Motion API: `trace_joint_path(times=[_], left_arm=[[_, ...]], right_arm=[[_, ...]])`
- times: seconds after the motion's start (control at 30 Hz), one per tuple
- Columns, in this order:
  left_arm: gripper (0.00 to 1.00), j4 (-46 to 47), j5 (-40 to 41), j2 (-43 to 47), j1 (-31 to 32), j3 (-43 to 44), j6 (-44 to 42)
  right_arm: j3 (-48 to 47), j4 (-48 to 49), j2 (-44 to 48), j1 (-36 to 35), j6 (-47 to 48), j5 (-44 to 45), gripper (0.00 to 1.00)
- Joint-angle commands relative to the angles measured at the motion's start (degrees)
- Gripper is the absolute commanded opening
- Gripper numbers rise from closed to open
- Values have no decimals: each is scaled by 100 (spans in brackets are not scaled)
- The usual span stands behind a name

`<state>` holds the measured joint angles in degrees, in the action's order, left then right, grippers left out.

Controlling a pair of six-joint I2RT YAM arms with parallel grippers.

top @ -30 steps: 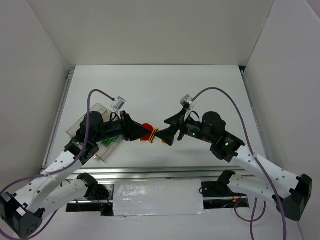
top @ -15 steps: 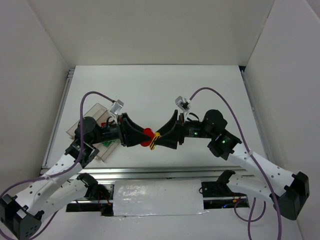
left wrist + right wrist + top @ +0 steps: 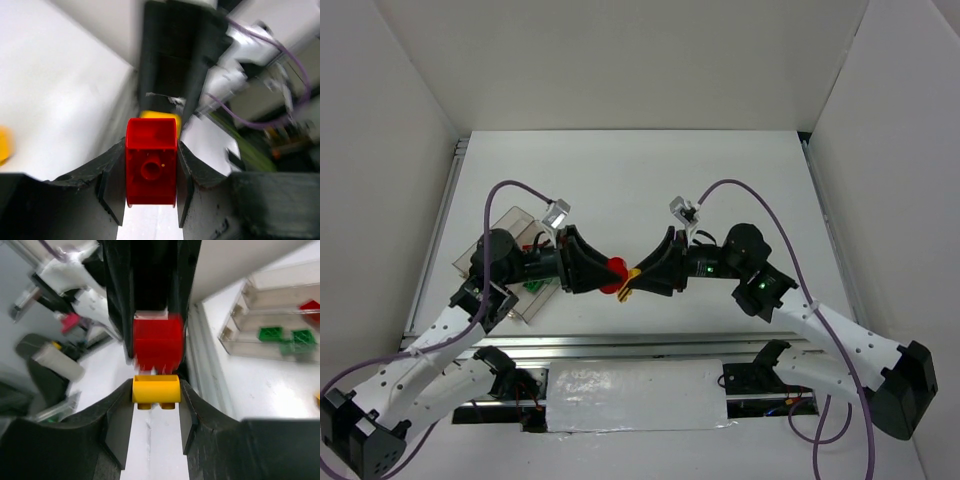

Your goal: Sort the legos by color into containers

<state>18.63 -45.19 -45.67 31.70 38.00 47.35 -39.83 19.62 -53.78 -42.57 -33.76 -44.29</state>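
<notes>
Two small hard plastic toy bricks pressed together, red rounded brick (image 3: 151,167) against yellow rectangular brick (image 3: 156,390), up in the air above the white table (image 3: 720,170), between the arms and right of the clear three-compartment plastic tray (image 3: 510,222). Clamped by the left gripper (image 3: 149,175) across the red brick's flat sides; pinched likewise by the right gripper (image 3: 156,407) across the yellow one. Probably light, rigid, smooth and somewhat slippery; unlikely to crush or crack. Best held on opposite flat faces, deep in the pads, clear of the seam. Likely to need a firm straight pull or slight twist to part, with some risk of popping free. Already in the tray: green bricks (image 3: 280,335) in one compartment, another red brick (image 3: 311,305) in the next.
</notes>
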Motion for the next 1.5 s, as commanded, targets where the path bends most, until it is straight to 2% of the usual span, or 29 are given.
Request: trace_joint_path(times=[0.0, 0.07, 0.17, 0.27, 0.3, 0.4, 0.5, 0.6, 0.73, 0.87, 1.0, 1.07, 1.1, 1.2, 1.3, 1.43, 1.47], left_arm=[[0, -1243, 739, -12, -778, 462, -437], [0, -1493, 687, -82, -1452, 524, -499], [0, -2222, 1090, -240, -1904, 665, -841], [0, -3512, 3001, -503, -1957, 1033, -1202], [0, -3794, 4365, -652, -1957, 1147, -1150], [0, -4201, 6033, -908, -1975, 1061, -1001], [0, -4341, 6556, -1338, -2063, 1166, -922], [0, -4377, 6838, -1725, -2072, 1271, -728], [21, -4447, 7347, -2357, -2081, 1491, -569], [24, -4447, 7665, -2929, -2089, 1667, -456], [35, -4263, 7771, -3114, -2089, 1571, -394], [47, -4237, 7684, -3185, -2089, 1527, -385], [58, -4158, 7639, -3185, -2089, 1492, -376], [80, -4113, 7534, -3089, -2089, 1421, -341], [92, -4104, 7490, -2913, -2098, 1386, -349], [94, -4350, 7359, -2650, -2089, 1543, -411], [94, -4290, 6940, -2518, -2089, 1527, -515]], right_arm=[[212, -606, 420, 187, 869, 463, 0], [274, -1036, 386, 415, 932, 781, 0], [318, -1425, 237, 556, 1003, 1063, 0], [257, -1645, 131, 574, 942, 1519, 0], [222, -1697, 79, 565, 915, 1642, 0], [151, -1698, -18, 574, 818, 1749, 0], [186, -1576, -71, 574, 783, 1582, 0], [239, -1505, -80, 574, 757, 1529, 0], [283, -1487, -45, 574, 748, 1485, 0], [336, -1452, 69, 574, 757, 1432, 0], [353, -1461, 69, 574, 774, 1388, 0], [353, -1443, 61, 556, 766, 1388, 0], [362, -1434, 52, 565, 774, 1380, 0], [319, -1443, -1, 565, 774, 1345, 0], [310, -1426, -54, 565, 757, 1327, 0], [327, -1347, -106, 565, 652, 1344, 0], [327, -1286, -106, 574, 512, 1405, 0]])
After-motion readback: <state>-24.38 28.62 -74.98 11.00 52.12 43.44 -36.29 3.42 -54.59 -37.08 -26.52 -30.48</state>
